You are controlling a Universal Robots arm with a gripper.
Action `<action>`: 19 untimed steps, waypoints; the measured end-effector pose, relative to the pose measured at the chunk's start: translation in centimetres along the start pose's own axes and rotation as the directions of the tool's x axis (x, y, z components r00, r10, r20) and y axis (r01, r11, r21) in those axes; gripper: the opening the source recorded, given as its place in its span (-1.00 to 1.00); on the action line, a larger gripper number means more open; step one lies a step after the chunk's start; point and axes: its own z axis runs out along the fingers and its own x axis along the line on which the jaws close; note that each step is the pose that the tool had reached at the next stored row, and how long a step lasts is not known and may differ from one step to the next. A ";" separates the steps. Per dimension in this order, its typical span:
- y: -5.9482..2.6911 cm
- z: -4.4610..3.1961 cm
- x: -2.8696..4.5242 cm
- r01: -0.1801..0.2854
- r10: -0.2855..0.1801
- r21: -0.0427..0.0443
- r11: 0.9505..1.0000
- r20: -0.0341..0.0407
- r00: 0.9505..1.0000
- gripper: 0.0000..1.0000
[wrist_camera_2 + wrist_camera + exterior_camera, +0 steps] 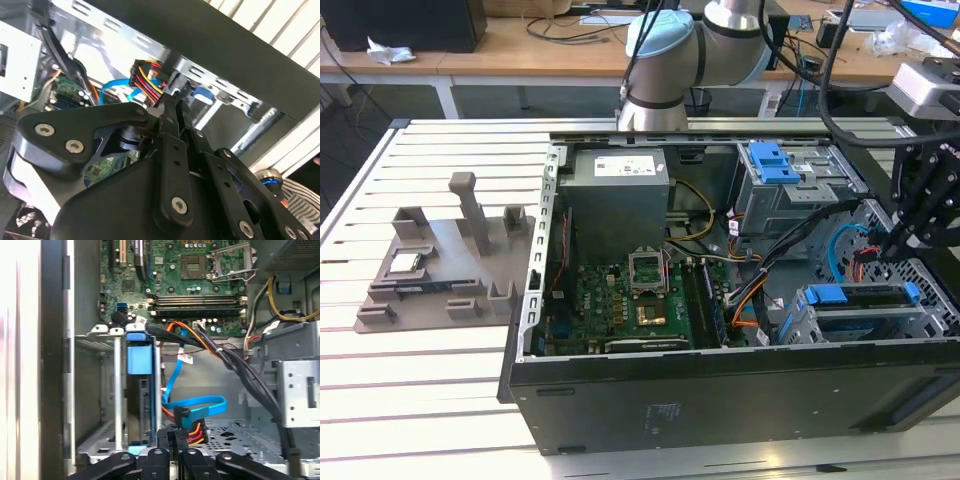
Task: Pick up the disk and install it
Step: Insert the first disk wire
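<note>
find the disk (860,312) at about four o'clock in the exterior view, lying in the lower drive cage (798,322) with its blue side rails along the visible edge; meet it edge-on in the first wrist view, tucked behind a blue latch tab (139,360). judge it as already resting in the bay, not carried. place the gripper (900,245) at about three o'clock of the exterior view, hanging just past the cage's far end, fingers drawn together and nothing of the disk between them. cannot tell whether the tips pinch the power connector (194,432) with its red, yellow and orange wires, which sits right beside them. for good seating, probably best to press straight along the rails, square to the cage, with no twist that could jam a rail in its slot, and to check that both rails sit level. mind the blue data cable (197,407) looping just beside the disk, and the black cable bundle (240,365) crossing the open floor of the case (720,400): either could snag a finger or get trapped against the cage. further out, note the motherboard (630,300) near seven o'clock, the grey power supply (620,195) at eleven, an upper bay with a blue latch (772,160) at one, and a grey fixture tray (440,270) well apart at nine.
</note>
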 end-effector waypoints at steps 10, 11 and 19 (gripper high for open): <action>0.60 1.30 1.48 0.000 0.000 0.000 1.000 0.003 1.000 -0.67; 0.68 1.44 1.47 0.000 0.000 0.000 1.000 0.003 1.000 -0.67; 0.89 1.88 1.47 0.000 0.000 0.000 1.000 0.003 1.000 -0.67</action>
